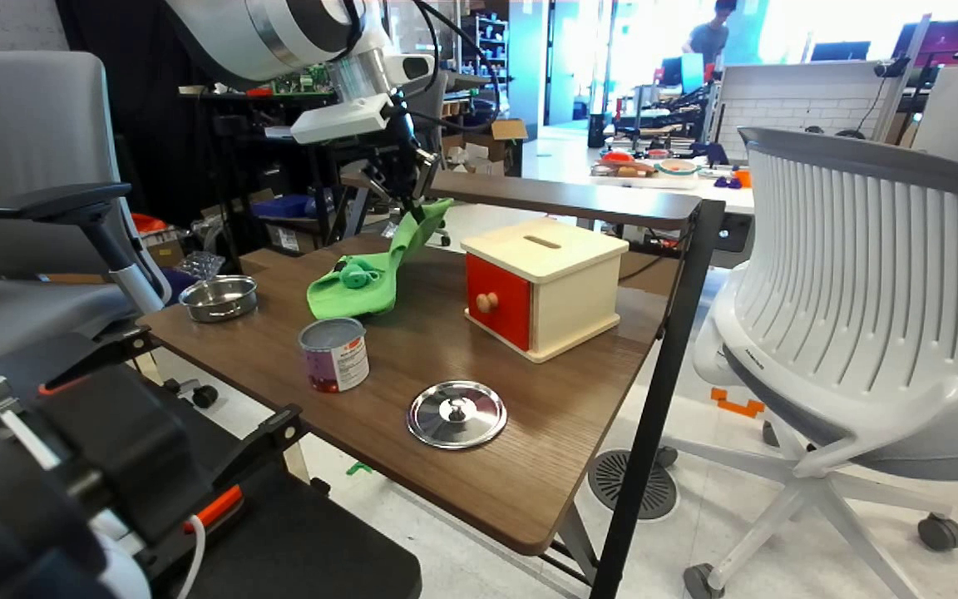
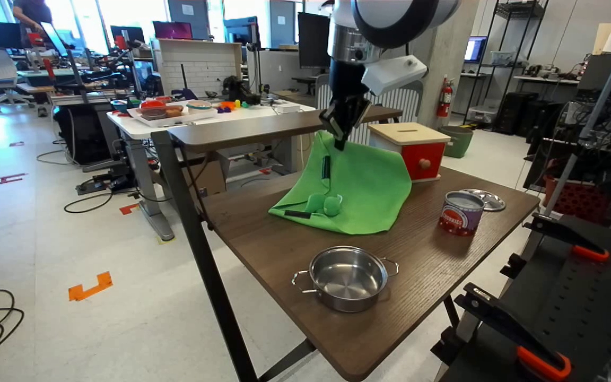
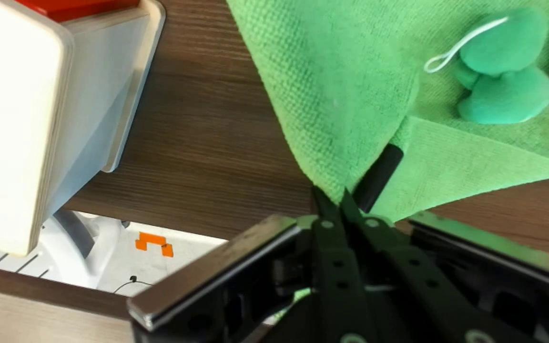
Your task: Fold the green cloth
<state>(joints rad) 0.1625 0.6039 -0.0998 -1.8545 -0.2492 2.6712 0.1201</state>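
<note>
The green cloth lies on the brown table in both exterior views (image 1: 354, 301) (image 2: 372, 185), with one edge lifted off the tabletop. My gripper is above the table in both exterior views (image 1: 419, 215) (image 2: 340, 143), its fingers closed on the raised edge. In the wrist view, the gripper (image 3: 335, 196) pinches a tip of the cloth (image 3: 350, 85), which rises to the fingers. Two green rounded pieces (image 2: 331, 206) with a white loop rest on the cloth's low part; they also show in the wrist view (image 3: 508, 97). Black strips (image 2: 326, 167) are on the cloth.
A wooden box with a red drawer (image 1: 545, 274) (image 2: 411, 148) stands beside the cloth. A steel pot (image 1: 219, 299) (image 2: 349, 278), a can (image 1: 334, 358) (image 2: 462, 213) and a steel lid (image 1: 456, 414) (image 2: 486, 199) are on the table. A raised shelf (image 1: 562, 195) (image 2: 273, 130) runs along one side.
</note>
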